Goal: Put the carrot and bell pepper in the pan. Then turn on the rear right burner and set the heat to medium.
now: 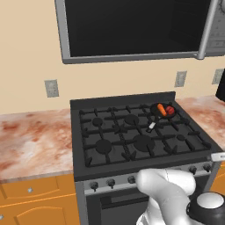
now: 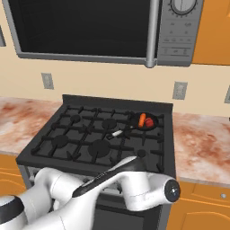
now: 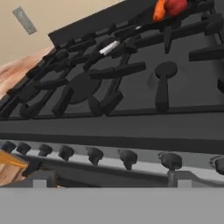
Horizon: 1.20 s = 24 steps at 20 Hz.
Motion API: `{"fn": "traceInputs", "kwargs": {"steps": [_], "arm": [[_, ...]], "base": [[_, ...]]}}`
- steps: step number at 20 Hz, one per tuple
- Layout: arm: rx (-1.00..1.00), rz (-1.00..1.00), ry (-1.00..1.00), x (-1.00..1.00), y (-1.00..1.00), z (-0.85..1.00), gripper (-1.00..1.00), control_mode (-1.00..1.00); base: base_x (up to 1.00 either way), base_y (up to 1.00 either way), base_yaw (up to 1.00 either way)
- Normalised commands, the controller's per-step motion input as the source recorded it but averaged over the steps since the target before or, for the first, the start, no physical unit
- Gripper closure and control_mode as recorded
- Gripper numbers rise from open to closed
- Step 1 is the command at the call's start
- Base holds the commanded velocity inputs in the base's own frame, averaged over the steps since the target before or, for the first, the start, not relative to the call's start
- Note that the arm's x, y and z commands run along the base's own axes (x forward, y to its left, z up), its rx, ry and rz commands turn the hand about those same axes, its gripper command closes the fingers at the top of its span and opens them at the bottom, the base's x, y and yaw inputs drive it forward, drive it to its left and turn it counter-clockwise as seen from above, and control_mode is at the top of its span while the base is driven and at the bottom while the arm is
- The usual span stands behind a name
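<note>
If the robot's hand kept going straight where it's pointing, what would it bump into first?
Probably the front edge of the stove, just above the row of knobs. The hand view looks low along the stovetop, toward the pan at the back. Depth is hard to judge, so it might skim over onto the black grates instead.

1. The stove [image 1: 88, 169] is a dark range set between two stretches of mottled reddish-brown countertop [image 1: 30, 140], with a raised back ledge along the wall.
2. Black cast-iron grates [image 1: 118, 132] cover the whole cooktop, with round burner caps beneath them.
3. The pan [image 1: 154, 115] sits on the grates over the rear right burner, its pale handle [image 1: 151, 127] pointing toward the middle of the cooktop.
4. Inside the pan lie the carrot [image 1: 161, 110] and the bell pepper [image 1: 169, 110], side by side and touching or nearly so.
5. A row of dark knobs [image 3: 127, 157] lines the stove's silver front panel.
</note>
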Motion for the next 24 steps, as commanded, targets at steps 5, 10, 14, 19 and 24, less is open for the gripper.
{"fn": "traceInputs", "kwargs": {"steps": [5,10,14,19,24], "arm": [[0.03,0.00,-0.30,-0.20,0.00,-0.07,-1.00,-1.00],[0.00,-0.01,-0.21,-0.13,0.02,0.00,-1.00,-1.00],[0.00,0.00,-0.12,-0.09,0.13,-0.04,-1.00,-1.00],[0.00,-0.06,-0.02,-0.05,0.17,-0.20,-1.00,-1.00],[0.00,-0.15,0.00,0.00,0.02,-0.34,-1.00,-1.00]], "base": [[0.00,0.00,0.00],[0.00,0.00,0.00],[0.00,0.00,0.00],[0.00,0.00,0.00],[0.00,0.00,0.00]]}}
